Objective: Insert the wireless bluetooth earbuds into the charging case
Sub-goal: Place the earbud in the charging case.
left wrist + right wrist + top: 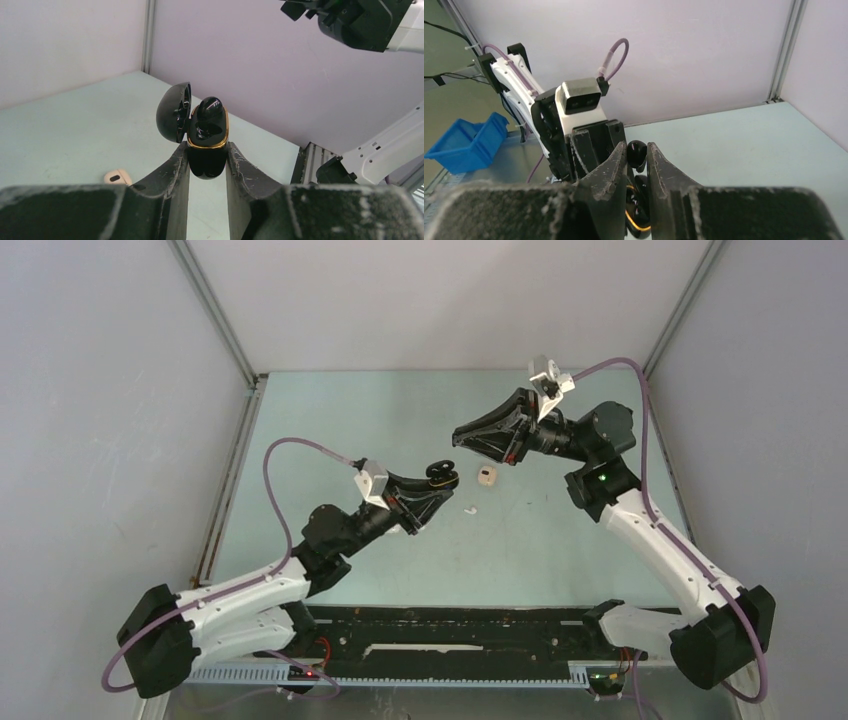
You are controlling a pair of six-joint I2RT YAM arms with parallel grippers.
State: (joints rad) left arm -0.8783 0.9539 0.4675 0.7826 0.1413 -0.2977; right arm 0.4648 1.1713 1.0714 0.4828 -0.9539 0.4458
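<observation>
Mid-table, left gripper [207, 150] clamps the open black charging case [206, 162]; right gripper [637, 149], nearly closed, pinches a black earbud [636, 155] just far-right of it. Best to align the stem over its socket and lower slowly.

free: far-left table [330, 420] | obstacles: beige item [486, 476], white earbud [468, 508] mid-table

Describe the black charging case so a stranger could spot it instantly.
Follow the left arm to its hand, above the table. Clamped there is the black charging case, lid open. Its gold rim sets it apart from the beige piece and white earbud lying on the table.
</observation>
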